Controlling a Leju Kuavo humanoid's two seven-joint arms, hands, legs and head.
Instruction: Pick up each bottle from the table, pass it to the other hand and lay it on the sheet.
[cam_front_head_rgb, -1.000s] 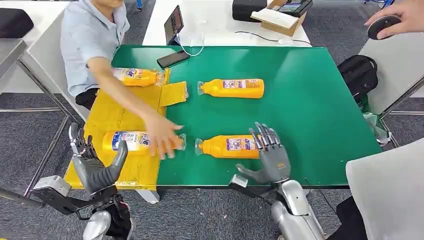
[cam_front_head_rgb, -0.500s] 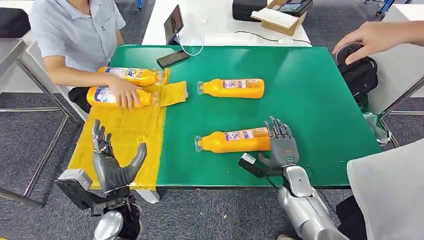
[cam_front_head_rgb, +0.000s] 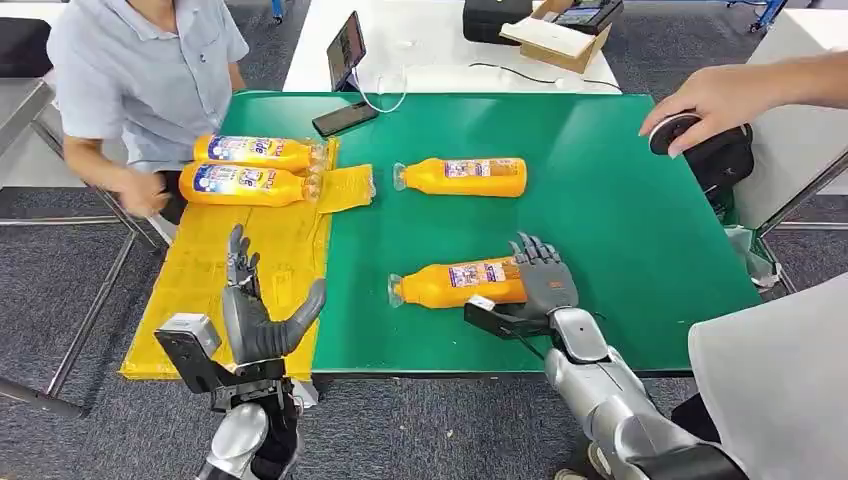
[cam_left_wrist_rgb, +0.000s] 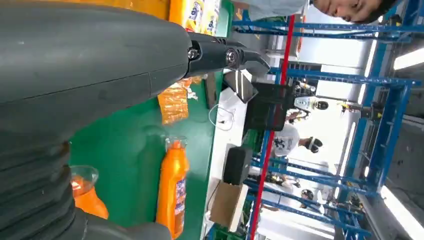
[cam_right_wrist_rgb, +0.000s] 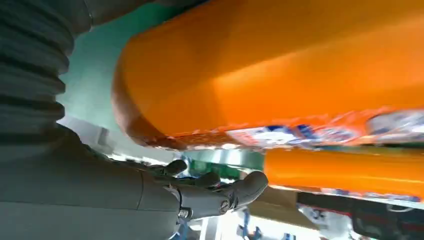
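Green tabletop (cam_front_head_rgb: 620, 230) is seen carrying a yellow sheet (cam_front_head_rgb: 250, 270) along its left side, where two orange bottles (cam_front_head_rgb: 245, 168) are already laid side by side. A far bottle (cam_front_head_rgb: 462, 176) lies well apart on the green. The near bottle (cam_front_head_rgb: 458, 283) lies on its side with its base approached by the right hand (cam_front_head_rgb: 540, 285), whose fingers are spread close to it; a closed grasp is not yet shown. The left hand (cam_front_head_rgb: 255, 315) is held open and empty above the sheet. A slip could be caused by gripping the rounded base end alone, letting the bottle roll or tip away during lifting
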